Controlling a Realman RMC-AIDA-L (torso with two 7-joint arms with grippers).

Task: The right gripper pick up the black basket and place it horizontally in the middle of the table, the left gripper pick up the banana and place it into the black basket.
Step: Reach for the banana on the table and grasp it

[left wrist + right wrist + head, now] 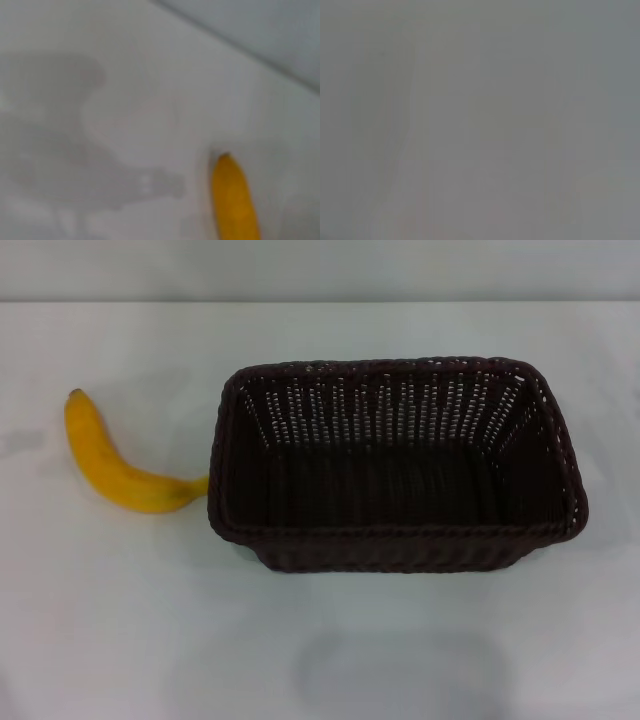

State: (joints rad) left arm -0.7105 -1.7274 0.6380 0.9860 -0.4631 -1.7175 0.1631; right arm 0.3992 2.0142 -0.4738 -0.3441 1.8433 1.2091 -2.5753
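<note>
The black basket (395,465) stands upright on the white table (120,620), its long side running across the view, a little right of the middle. It is empty. The banana (115,465) lies on the table to the left of the basket, one end touching or nearly touching the basket's left wall. One end of the banana also shows in the left wrist view (234,200), lying on the white table. Neither gripper shows in any view. The right wrist view is a plain grey blur.
The table's far edge (320,302) meets a pale wall at the top of the head view. Soft shadows lie on the table in front of the basket (400,670).
</note>
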